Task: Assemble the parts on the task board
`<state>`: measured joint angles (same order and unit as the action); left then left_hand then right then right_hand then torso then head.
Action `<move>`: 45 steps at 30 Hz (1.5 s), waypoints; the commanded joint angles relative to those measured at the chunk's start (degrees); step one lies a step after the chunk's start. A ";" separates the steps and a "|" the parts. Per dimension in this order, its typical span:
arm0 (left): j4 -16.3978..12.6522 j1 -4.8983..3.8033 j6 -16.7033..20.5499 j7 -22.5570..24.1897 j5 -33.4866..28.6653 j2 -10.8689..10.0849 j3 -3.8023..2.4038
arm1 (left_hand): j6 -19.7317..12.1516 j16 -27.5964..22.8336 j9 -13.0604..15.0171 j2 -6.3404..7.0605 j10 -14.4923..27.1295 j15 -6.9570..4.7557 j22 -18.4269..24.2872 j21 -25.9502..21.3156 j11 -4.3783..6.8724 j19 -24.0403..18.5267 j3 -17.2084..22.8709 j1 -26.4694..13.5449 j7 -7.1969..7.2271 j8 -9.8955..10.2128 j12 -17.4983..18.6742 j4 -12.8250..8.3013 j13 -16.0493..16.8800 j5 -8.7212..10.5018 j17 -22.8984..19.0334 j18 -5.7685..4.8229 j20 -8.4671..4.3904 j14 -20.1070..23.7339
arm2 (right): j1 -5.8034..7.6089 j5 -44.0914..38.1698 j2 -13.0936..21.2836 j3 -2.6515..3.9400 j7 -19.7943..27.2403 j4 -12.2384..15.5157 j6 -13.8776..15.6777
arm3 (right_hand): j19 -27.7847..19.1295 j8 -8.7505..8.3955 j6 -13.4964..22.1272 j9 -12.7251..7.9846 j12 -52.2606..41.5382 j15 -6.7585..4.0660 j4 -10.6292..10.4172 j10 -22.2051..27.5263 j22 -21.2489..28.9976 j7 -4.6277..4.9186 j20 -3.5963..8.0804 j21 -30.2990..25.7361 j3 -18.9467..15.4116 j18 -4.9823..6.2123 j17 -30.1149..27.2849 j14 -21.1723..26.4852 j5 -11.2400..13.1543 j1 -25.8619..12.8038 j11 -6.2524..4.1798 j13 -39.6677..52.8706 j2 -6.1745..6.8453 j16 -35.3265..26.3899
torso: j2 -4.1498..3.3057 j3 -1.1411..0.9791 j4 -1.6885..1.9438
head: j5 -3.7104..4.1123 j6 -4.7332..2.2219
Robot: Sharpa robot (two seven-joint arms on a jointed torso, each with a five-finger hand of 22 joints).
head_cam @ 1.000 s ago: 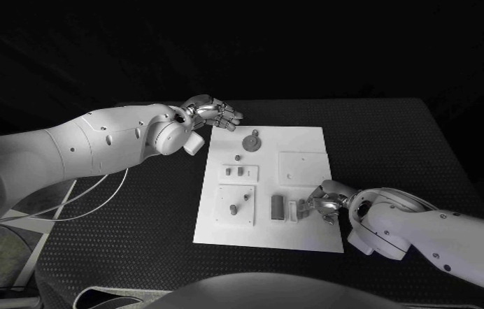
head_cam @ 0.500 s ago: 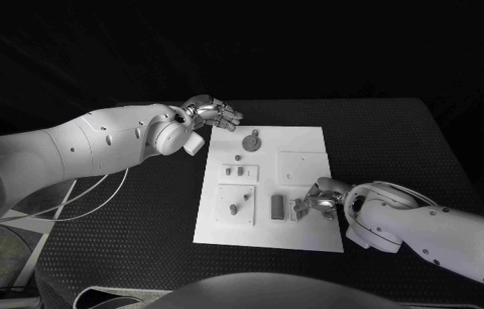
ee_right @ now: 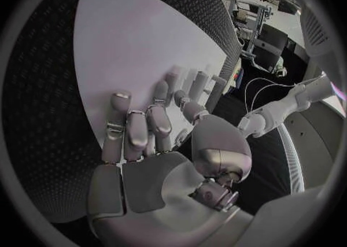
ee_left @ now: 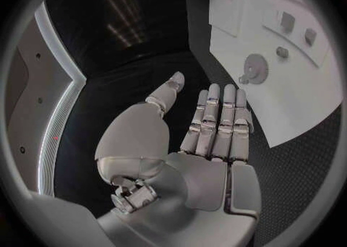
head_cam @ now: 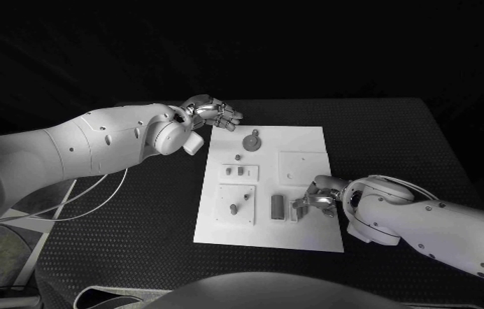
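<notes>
Head view: the board (head_cam: 303,141) lies flat in the middle of the surface (head_cam: 403,148), with the parts spread over it. A round geared part (head_cam: 252,142) sits near the board's far edge, small pegs (head_cam: 238,171) stand on a raised plate toward its left edge, and an upright block (head_cam: 278,207) stands near its near edge, just beside a slotted holder (head_cam: 294,210).

The step in hand looks like seating or picking a piece at that holder, by the board's near right corner. The right hand (head_cam: 321,200) is bent down over it, fingertips some way above the parts; whether it pinches anything I cannot tell, since the fingers hide the contact. The right wrist view shows the fingers (ee_right: 161,121) curled toward the pieces. The next move calls for a fine, straight press or lift without tipping the neighbouring block.

The left hand (head_cam: 212,113) hovers off the board's far left corner, fingers apart and straight, holding nothing.
</notes>
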<state>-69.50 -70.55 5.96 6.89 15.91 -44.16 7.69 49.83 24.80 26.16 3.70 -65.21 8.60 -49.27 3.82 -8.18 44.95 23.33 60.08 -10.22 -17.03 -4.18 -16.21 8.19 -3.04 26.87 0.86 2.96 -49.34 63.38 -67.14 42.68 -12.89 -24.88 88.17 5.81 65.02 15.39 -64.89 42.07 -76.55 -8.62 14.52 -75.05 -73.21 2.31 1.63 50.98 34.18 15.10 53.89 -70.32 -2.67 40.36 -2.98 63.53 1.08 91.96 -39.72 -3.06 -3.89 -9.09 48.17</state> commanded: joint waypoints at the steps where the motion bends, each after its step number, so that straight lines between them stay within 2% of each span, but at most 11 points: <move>1: -0.16 -0.06 -0.65 0.16 0.14 -0.08 -0.03 | -0.38 -0.34 0.09 0.20 0.02 0.06 0.08 0.20 0.06 -0.26 -0.26 -0.43 -0.02 -0.41 0.03 -0.18 -0.05 0.22 0.10 -0.22 -0.02 0.14 | -1.14 -2.58 1.15 -1.09 -4.45 -1.59 -4.99 | -0.14 -0.88 0.41 -0.54 0.33 -0.19 1.25 -0.24 -0.14 0.75 0.28 -0.14 0.18 -0.10 -0.09 0.25 -0.13 0.12 -0.25 0.08 -0.54 -0.27 | 0.01 -0.01 -0.02 | -0.14 0.04; 4: -0.16 -0.06 -0.62 0.15 0.14 -0.10 -0.03 | -0.38 -0.34 0.09 0.20 0.01 0.06 0.08 0.20 0.07 -0.26 -0.26 -0.43 -0.02 -0.41 0.03 -0.18 -0.05 0.22 0.11 -0.22 -0.02 0.14 | -1.14 -2.93 1.42 -1.10 -4.17 -1.45 -5.94 | -0.17 -0.94 0.43 -0.52 0.47 -0.15 2.07 -0.18 -0.23 0.77 0.26 -0.15 0.37 -0.10 -0.33 0.43 -0.13 0.50 -0.22 0.00 -0.31 -0.30 | 0.00 -0.06 -0.12 | -0.20 0.06; 6: -0.16 -0.06 -0.64 0.14 0.14 -0.09 -0.03 | -0.38 -0.34 0.09 0.20 0.01 0.06 0.08 0.20 0.07 -0.26 -0.26 -0.42 -0.02 -0.42 0.02 -0.19 -0.05 0.22 0.12 -0.22 -0.02 0.14 | -1.14 -3.91 1.56 -1.11 -4.06 -1.23 -6.60 | -0.27 -1.00 0.47 -0.49 0.56 -0.12 2.22 -0.15 -0.35 0.80 0.26 -0.18 0.55 -0.10 -0.41 0.54 -0.13 1.40 -0.19 0.01 0.43 -0.33 | 0.00 -0.08 -0.16 | -0.20 0.05; 9: -0.15 -0.06 -0.63 0.15 0.15 -0.04 -0.03 | -0.38 -0.35 0.10 0.19 0.01 0.06 0.08 0.20 0.07 -0.26 -0.25 -0.42 -0.02 -0.42 0.02 -0.19 -0.05 0.22 0.13 -0.22 -0.02 0.14 | -1.15 -4.58 1.79 -1.11 -4.11 -1.25 -6.56 | -0.34 -1.05 0.50 -0.45 0.69 -0.08 2.23 -0.07 -0.45 0.83 0.23 -0.20 0.63 -0.10 -0.53 0.68 -0.13 2.32 -0.16 -0.06 1.18 -0.37 | -0.01 -0.13 -0.19 | -0.22 0.02; 15: -0.03 -0.06 -0.61 0.11 0.16 -0.08 -0.03 | -0.37 -0.36 0.10 0.18 0.00 0.06 0.08 0.20 0.07 -0.26 -0.25 -0.41 -0.01 -0.43 0.02 -0.19 -0.05 0.22 0.14 -0.22 -0.02 0.13 | -1.15 -5.54 2.49 -1.11 -4.28 -1.28 -6.53 | -0.39 -1.11 0.55 -0.42 0.81 -0.04 2.22 0.00 -0.53 0.88 0.17 -0.25 0.55 -0.10 -0.64 0.80 -0.12 2.95 -0.11 -0.10 1.79 -0.40 | 0.00 -0.21 -0.17 | -0.21 0.07; 21: -0.01 -0.06 -0.67 0.12 0.16 -0.03 -0.03 | -0.37 -0.36 0.10 0.18 0.00 0.06 0.08 0.20 0.08 -0.26 -0.24 -0.40 -0.01 -0.43 0.02 -0.19 -0.06 0.22 0.16 -0.22 -0.02 0.13 | -1.15 -8.59 2.58 -1.11 -4.83 -1.51 -7.33 | -0.38 -1.11 0.53 -0.41 0.83 -0.03 2.22 0.00 -0.55 0.87 0.16 -0.26 0.57 -0.10 -0.65 0.82 -0.13 3.16 -0.11 -0.08 1.81 -0.41 | -0.02 -0.11 -0.14 | -0.06 -0.03; 27: -0.10 -0.06 -0.61 0.10 0.17 -0.20 -0.03 | -0.37 -0.37 0.10 0.17 0.00 0.06 0.09 0.20 0.08 -0.26 -0.24 -0.39 -0.01 -0.44 0.02 -0.20 -0.06 0.22 0.17 -0.21 -0.02 0.13 | -1.15 -15.75 3.06 -1.11 -5.77 -1.32 -8.92 | -0.43 -1.14 0.53 -0.39 0.99 0.02 2.09 0.10 -0.58 0.91 0.06 -0.33 0.27 -0.10 -0.79 0.93 -0.12 3.02 -0.07 -0.23 2.14 -0.45 | 0.00 -0.05 -0.07 | -0.01 0.02; 30: -0.14 -0.06 -0.62 0.10 0.17 -0.29 -0.03 | -0.37 -0.37 0.10 0.17 0.00 0.06 0.09 0.21 0.08 -0.26 -0.24 -0.39 -0.01 -0.44 0.02 -0.20 -0.06 0.22 0.18 -0.21 -0.02 0.13 | -1.14 -20.71 3.09 -1.11 -7.93 -0.45 -12.52 | -0.45 -1.28 0.59 -0.43 1.38 0.14 0.64 0.36 -0.47 0.99 -0.25 -0.60 -0.59 -0.10 -0.95 1.05 -0.10 0.18 0.00 -0.57 2.27 -0.57 | -0.01 -0.03 -0.09 | 0.03 0.04; 32: -0.22 -0.06 -0.69 0.09 0.17 -0.29 -0.03 | -0.37 -0.38 0.10 0.18 0.00 0.06 0.09 0.21 0.08 -0.26 -0.24 -0.39 -0.01 -0.44 0.02 -0.20 -0.06 0.22 0.19 -0.21 -0.02 0.13 | -1.14 -24.27 2.95 -1.11 -8.17 -0.12 -13.17 | -0.71 -1.53 0.82 -0.55 1.88 0.26 -1.10 0.85 -0.38 1.06 -0.40 -0.93 -0.99 -0.11 -1.65 1.60 -0.12 -2.62 0.07 -1.11 2.45 -0.68 | 0.00 -0.01 -0.10 | 0.10 0.06; 41: -0.27 -0.06 -0.73 0.07 0.17 -0.23 -0.03 | -0.34 -0.38 0.11 0.15 -0.03 0.05 0.09 0.21 0.09 -0.25 -0.24 -0.40 0.00 -0.47 0.01 -0.19 -0.06 0.22 0.22 -0.21 -0.02 0.11 | -1.15 -27.51 1.76 -1.12 -8.54 0.49 -15.67 | -0.99 -2.01 1.14 -0.76 2.59 0.44 -3.34 1.48 -0.64 1.19 -0.21 -1.22 0.79 -0.10 -2.37 2.35 -0.12 -5.27 0.19 -1.60 4.75 -0.80 | -0.01 -0.02 -0.04 | 0.35 0.07; 45: -0.31 -0.07 -0.71 0.03 0.22 -0.25 -0.03 | -0.25 -0.40 0.13 0.11 -0.11 0.05 0.09 0.21 0.12 -0.25 -0.21 -0.37 0.04 -0.53 -0.03 -0.20 -0.04 0.22 0.26 -0.21 -0.02 0.11 | -1.18 -28.56 1.55 -1.15 -8.69 0.42 -16.56 | -1.07 -2.22 1.44 -0.84 2.97 0.48 -3.44 1.87 -0.73 1.28 -0.17 -1.26 1.40 -0.10 -2.76 2.67 -0.12 -5.13 0.27 -2.01 4.80 -0.83 | -0.01 -0.02 -0.07 | 0.40 0.12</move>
<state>-69.62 -70.55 5.96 6.62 15.96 -44.47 7.70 49.84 24.59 26.20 3.70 -65.21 8.60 -49.28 3.82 -8.18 44.95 23.34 60.08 -10.22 -17.26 -4.18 -16.21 8.21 -3.04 27.07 0.85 2.96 -49.34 63.55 -91.21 43.55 -12.74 -28.04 90.01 -1.79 64.38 15.33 -73.16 42.15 -73.89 -8.26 11.12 -73.68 -73.84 -5.76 1.42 49.92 35.28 15.09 51.32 -68.12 -2.61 35.23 -2.64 61.74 5.81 91.48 -39.73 -3.06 -3.94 -8.73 48.25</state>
